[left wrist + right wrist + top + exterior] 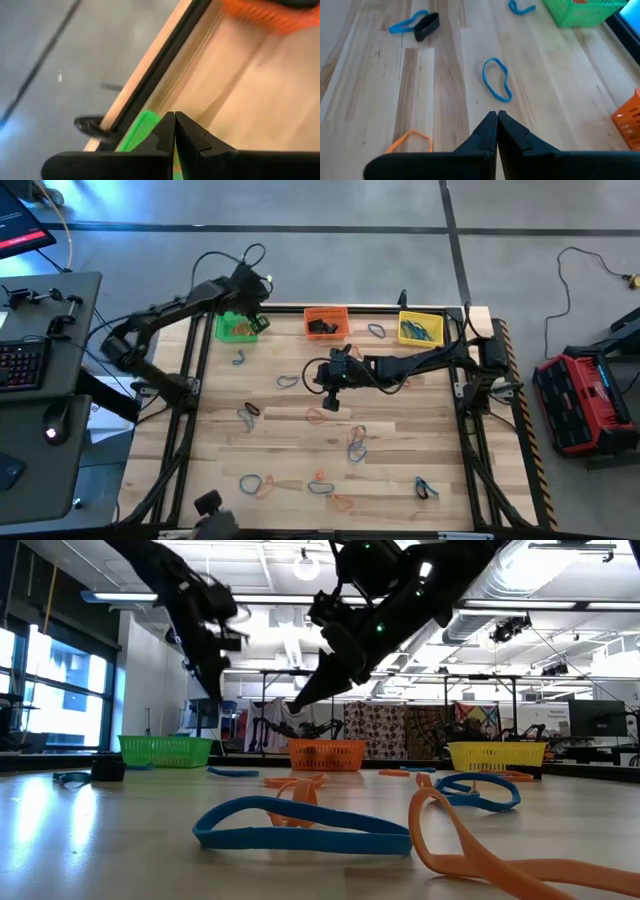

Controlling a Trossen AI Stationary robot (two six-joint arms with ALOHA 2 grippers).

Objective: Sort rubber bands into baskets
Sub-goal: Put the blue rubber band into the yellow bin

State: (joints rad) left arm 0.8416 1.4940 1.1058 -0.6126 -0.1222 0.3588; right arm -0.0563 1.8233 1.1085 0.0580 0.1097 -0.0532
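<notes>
Left hand hangs over the green basket, fingers pinched together, nothing in them. Right hand hovers mid-worktop, clamped empty too, facing a blue rubber band. Those loops look light, floppy and thin: pinch one strand.
</notes>
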